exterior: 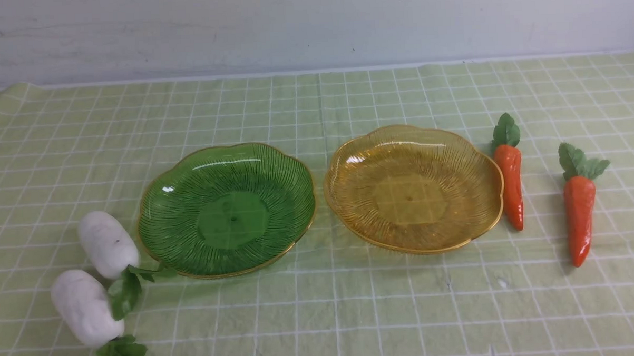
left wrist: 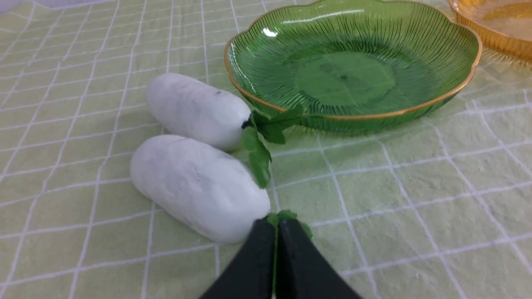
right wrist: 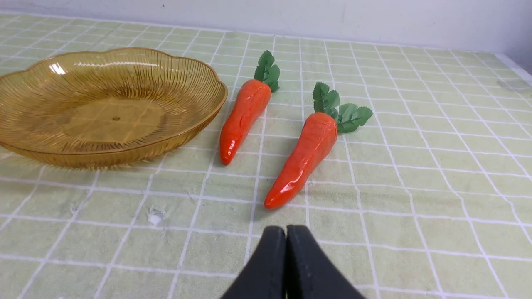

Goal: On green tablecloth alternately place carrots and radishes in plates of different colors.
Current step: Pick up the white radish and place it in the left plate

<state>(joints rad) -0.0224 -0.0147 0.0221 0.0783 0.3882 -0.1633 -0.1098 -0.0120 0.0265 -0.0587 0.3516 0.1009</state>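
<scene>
Front view: you have a pale green cloth with a white grid (exterior: 395, 301) spread over the counter, and a translucent green ribbed plate with a gold scalloped rim (exterior: 233, 218) lies left of centre on it. Just to its right, a translucent amber ribbed plate with the same gold edging (exterior: 410, 198) sits slightly farther back. Both plates hold no vegetables.

At the left, you see two plump white oval radishes with dark green leaves lying side by side on the cloth. The far radish (exterior: 108, 245) is near the green plate, its leaves reaching the plate's near-left edge; the near radish (exterior: 87, 308) lies closer to you and farther left.

At the right, two glossy orange-red tapered carrots with green leafy tops point their tips toward you. The inner carrot (exterior: 511, 184) lies just beside the amber plate's right edge, and the outer carrot (exterior: 580, 219) lies farther right and a little nearer.

Your left end effector (left wrist: 274, 226) is closed, its dark tips in front of the near radish's leaves, gripping nothing. Your right end effector (right wrist: 286, 232) is also closed and empty, apart from both carrots.
</scene>
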